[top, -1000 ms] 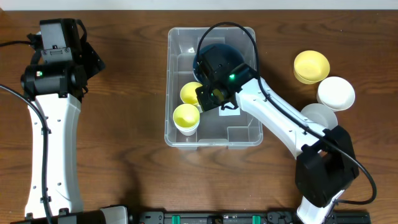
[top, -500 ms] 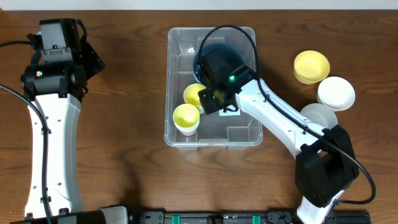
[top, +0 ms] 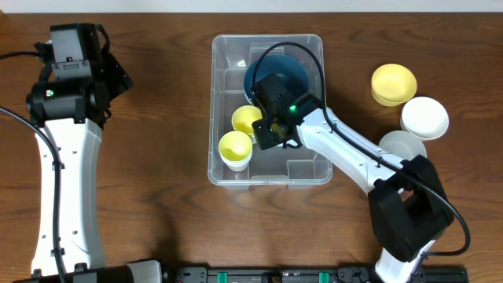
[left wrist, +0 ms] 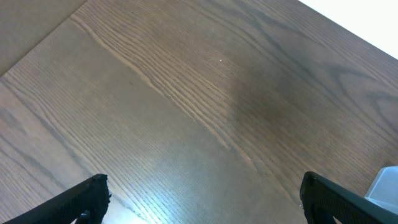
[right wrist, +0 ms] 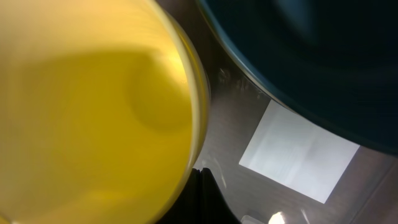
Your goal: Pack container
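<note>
Nearest, the right arm (top: 354, 157) rises from its base at the near right edge of the wooden table (top: 157, 157) and reaches left and away into the container (top: 267, 179). This big clear bin sits at the middle of the table, its long side running near to far. In its near left part a second yellow cup (top: 234, 148) stands upright, mouth up. Just beyond that is the yellow cup (top: 244, 118), and the right gripper (top: 259, 130) is closed tight on its rim. In the right wrist view the rim runs straight into the shut fingertips (right wrist: 202, 196). A white label (right wrist: 298, 152) lies on the bin's floor just right of this cup. The dark blue bowl (top: 287, 71) fills the far end of the bin, partly under the arm's cable. To the right, well apart from the bin, three bowls sit on the wood: a pale bowl (top: 397, 143) nearest and partly hidden by the arm, then a white bowl (top: 425, 116), then a yellow bowl (top: 393, 82) farthest. On the far left, the left gripper (left wrist: 204, 186) hangs over bare wood with its fingers spread wide, gripping nothing.
</note>
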`<action>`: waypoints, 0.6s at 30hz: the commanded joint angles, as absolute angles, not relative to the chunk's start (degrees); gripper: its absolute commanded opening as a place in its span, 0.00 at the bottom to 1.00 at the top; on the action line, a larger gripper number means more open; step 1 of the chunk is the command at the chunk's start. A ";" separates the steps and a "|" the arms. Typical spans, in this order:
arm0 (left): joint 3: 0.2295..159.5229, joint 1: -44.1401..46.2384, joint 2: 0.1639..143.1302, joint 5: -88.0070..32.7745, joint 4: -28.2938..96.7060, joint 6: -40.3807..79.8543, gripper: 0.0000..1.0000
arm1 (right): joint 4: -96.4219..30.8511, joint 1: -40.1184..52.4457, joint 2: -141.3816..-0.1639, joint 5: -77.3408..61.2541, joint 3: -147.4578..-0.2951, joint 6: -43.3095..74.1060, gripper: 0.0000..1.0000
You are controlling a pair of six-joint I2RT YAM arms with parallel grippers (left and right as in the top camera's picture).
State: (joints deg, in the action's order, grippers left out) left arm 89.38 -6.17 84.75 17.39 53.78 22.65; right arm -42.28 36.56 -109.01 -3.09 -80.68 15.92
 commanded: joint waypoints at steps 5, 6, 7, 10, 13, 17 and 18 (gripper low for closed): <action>90.35 -6.42 84.66 18.57 53.95 22.96 0.98 | -41.76 36.82 -108.42 -2.92 -80.40 15.59 0.01; 90.35 -6.42 84.66 18.57 53.93 22.96 0.98 | -41.65 36.82 -108.42 -3.29 -80.38 15.57 0.01; 90.35 -6.42 84.66 18.57 53.93 22.96 0.98 | -41.54 36.82 -108.42 -3.51 -80.38 15.59 0.01; 90.35 -6.42 84.66 18.57 53.93 22.96 0.98 | -41.52 36.82 -108.42 -3.53 -80.38 15.59 0.01; 90.35 -6.42 84.66 18.57 53.93 22.96 0.98 | -41.52 36.82 -108.42 -3.53 -80.38 15.57 0.01; 90.35 -6.42 84.66 18.57 53.95 22.96 0.98 | -42.00 36.82 -108.42 -3.51 -80.38 15.38 0.02; 90.35 -6.42 84.66 18.57 53.93 22.96 0.98 | -42.06 36.82 -108.42 -3.51 -80.38 15.07 0.03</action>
